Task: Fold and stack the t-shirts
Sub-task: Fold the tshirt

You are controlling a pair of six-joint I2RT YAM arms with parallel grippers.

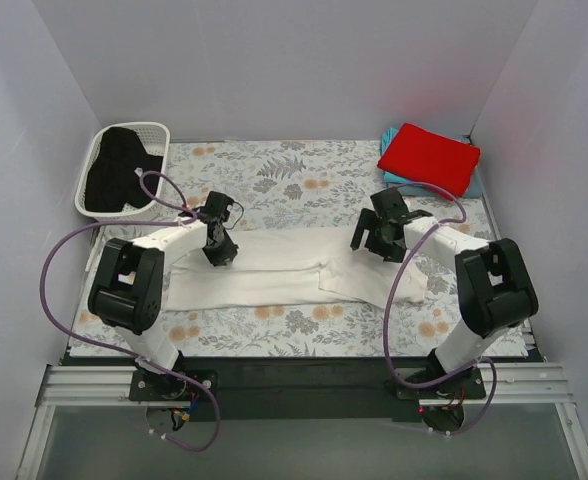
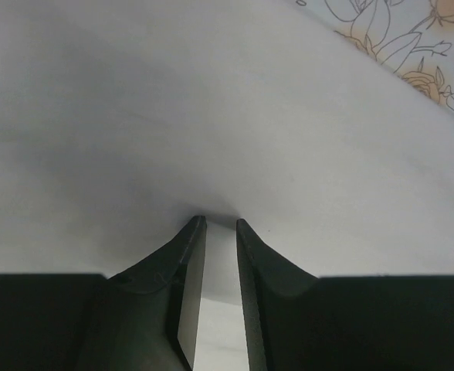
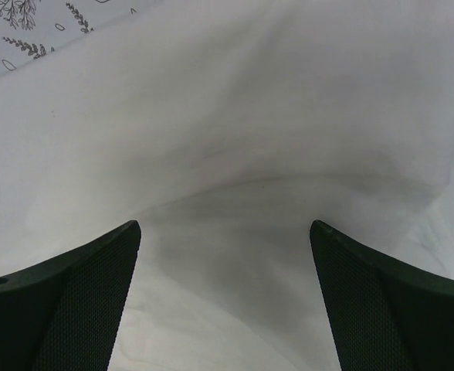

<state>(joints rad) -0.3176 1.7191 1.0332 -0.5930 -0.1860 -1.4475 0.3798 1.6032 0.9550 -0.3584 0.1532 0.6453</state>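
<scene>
The white t-shirt (image 1: 274, 275) lies as a long band across the middle of the table; no print shows. My left gripper (image 1: 221, 255) is over its left part, jaws nearly closed and empty, with white cloth just below them (image 2: 219, 222). My right gripper (image 1: 372, 243) is over the shirt's right part, wide open and empty (image 3: 225, 226), with cloth (image 3: 250, 116) just below. A folded red t-shirt (image 1: 429, 158) lies on a teal one (image 1: 474, 182) at the back right. A black t-shirt (image 1: 119, 170) sits in the basket.
The white lattice basket (image 1: 134, 128) stands at the back left corner. The floral table cloth (image 1: 294, 180) covers the table and shows in both wrist views (image 2: 412, 46) (image 3: 26, 31). White walls close in on three sides.
</scene>
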